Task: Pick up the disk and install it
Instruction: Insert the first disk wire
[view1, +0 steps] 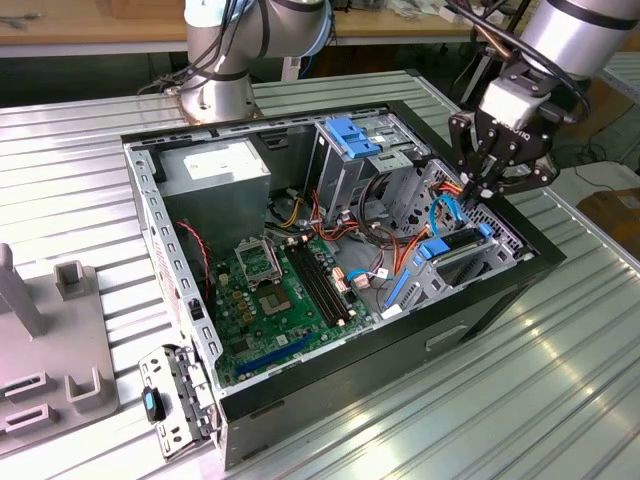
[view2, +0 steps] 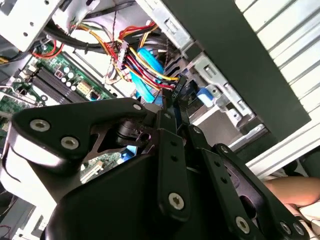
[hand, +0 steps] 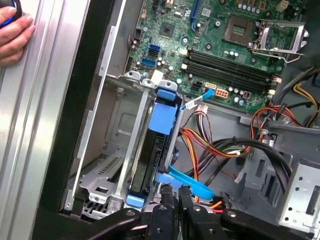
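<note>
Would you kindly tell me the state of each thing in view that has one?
computer case: lying on its side, side panel off, open.
disk: standing on edge in the drive bay.
gripper: shut, close to the disk's end.
memory slots: empty.

Pincer (view1: 484, 188) points downward, fingers (hand: 167, 206) closed together.
</note>
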